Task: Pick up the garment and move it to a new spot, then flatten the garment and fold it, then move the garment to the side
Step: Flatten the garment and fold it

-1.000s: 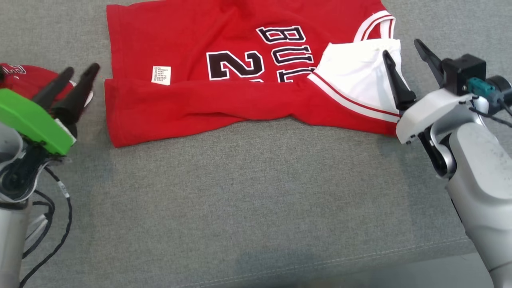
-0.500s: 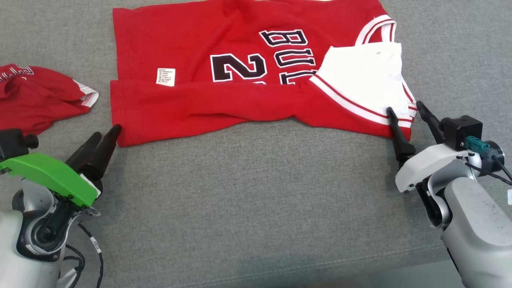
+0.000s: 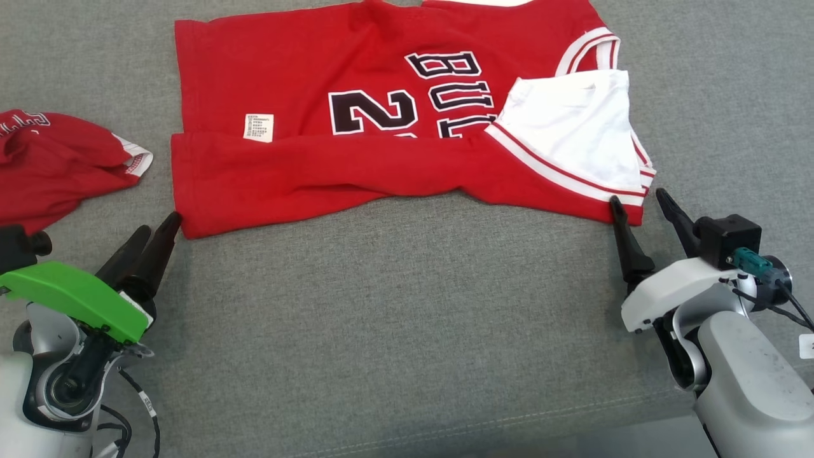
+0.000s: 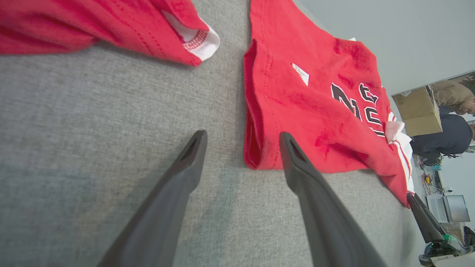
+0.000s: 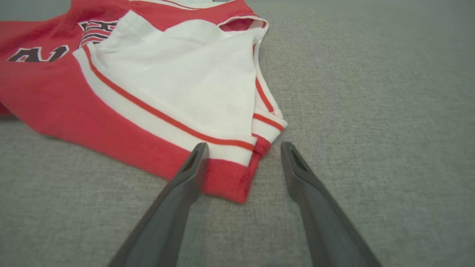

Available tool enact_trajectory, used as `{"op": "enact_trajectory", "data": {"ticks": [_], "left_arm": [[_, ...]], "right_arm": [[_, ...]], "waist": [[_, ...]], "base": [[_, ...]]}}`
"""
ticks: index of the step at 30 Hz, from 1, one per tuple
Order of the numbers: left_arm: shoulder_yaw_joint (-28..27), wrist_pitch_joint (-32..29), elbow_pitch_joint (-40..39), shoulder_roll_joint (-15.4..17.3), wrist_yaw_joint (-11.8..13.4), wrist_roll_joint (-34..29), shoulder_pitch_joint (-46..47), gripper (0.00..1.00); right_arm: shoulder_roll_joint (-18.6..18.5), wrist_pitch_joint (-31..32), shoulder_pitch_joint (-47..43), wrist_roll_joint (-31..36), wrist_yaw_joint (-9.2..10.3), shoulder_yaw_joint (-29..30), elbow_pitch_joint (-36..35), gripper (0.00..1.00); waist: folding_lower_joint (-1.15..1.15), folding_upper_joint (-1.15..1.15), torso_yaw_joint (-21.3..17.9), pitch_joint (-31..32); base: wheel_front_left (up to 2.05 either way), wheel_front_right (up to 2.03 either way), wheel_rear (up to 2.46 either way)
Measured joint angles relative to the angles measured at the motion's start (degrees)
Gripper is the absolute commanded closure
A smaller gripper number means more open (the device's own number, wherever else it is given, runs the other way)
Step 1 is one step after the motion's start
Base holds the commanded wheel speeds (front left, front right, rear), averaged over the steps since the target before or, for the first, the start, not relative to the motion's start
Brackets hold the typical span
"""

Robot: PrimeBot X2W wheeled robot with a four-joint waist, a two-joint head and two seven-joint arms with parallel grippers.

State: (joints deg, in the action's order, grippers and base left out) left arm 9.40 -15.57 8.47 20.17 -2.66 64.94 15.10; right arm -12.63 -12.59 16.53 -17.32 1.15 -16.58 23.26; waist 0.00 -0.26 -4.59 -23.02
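The red jersey (image 3: 381, 146) with black lettering and a white folded-over panel (image 3: 572, 133) lies spread on the grey cushion, its near hem folded up. My left gripper (image 3: 159, 224) is open just short of the near left corner (image 4: 256, 155), which sits right ahead of its fingers (image 4: 243, 135). My right gripper (image 3: 637, 197) is open at the near right corner; that corner (image 5: 230, 178) lies between its fingertips (image 5: 243, 145) in the right wrist view. Neither gripper holds cloth.
A second red garment (image 3: 57, 159) lies crumpled at the left, also seen in the left wrist view (image 4: 92, 26). The cushion's stitched seam (image 3: 509, 420) runs along the front. A seated person (image 4: 445, 137) and a cardboard box (image 4: 417, 111) are in the background.
Both grippers have drawn back toward the cushion's front, from beside and over the jersey to its near corners. The head view has shifted slightly. The jersey lies as before.
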Motion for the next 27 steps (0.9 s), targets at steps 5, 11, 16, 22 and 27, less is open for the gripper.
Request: {"op": "enact_trajectory", "data": {"ticks": [5, 11, 16, 22, 27], "left_arm": [[0.3, 0.0, -0.3, 0.0, 0.0, 0.0, -0.1, 0.0], [1.8, -1.3, -0.5, 0.0, 0.4, 0.0, -0.1, 0.0], [2.3, -1.6, -0.5, 0.0, 0.7, -0.1, -0.1, 0.0], [3.0, -2.0, -0.6, 0.0, 0.9, -0.3, 0.3, 0.0], [3.7, -2.6, -0.9, -0.3, 0.9, -0.4, 1.2, 0.0]], "right_arm": [[-0.3, -0.3, -2.1, -0.4, 0.1, 0.8, -0.7, 0.0], [-0.3, -0.3, -2.2, -0.4, 0.49, 0.7, -0.9, 0.0], [-0.2, -0.3, -2.2, -0.8, 0.46, 0.7, -1.0, 0.0], [0.0, -0.3, -1.9, -0.8, 0.37, 0.0, -1.2, 0.0], [0.3, -0.1, -1.7, -0.9, -0.32, -0.7, -1.2, 0.51]], "waist": [[0.0, 0.0, -0.8, 0.4], [0.0, 0.0, -0.9, 0.3], [0.0, 0.0, -0.6, 0.1], [0.0, 0.0, -0.4, -0.2], [0.0, 0.0, -0.4, -0.7]], "base": [[0.0, 0.0, 0.0], [0.0, 0.0, 0.0], [0.0, 0.0, 0.0], [0.0, 0.0, 0.0], [0.0, 0.0, 0.0]]}}
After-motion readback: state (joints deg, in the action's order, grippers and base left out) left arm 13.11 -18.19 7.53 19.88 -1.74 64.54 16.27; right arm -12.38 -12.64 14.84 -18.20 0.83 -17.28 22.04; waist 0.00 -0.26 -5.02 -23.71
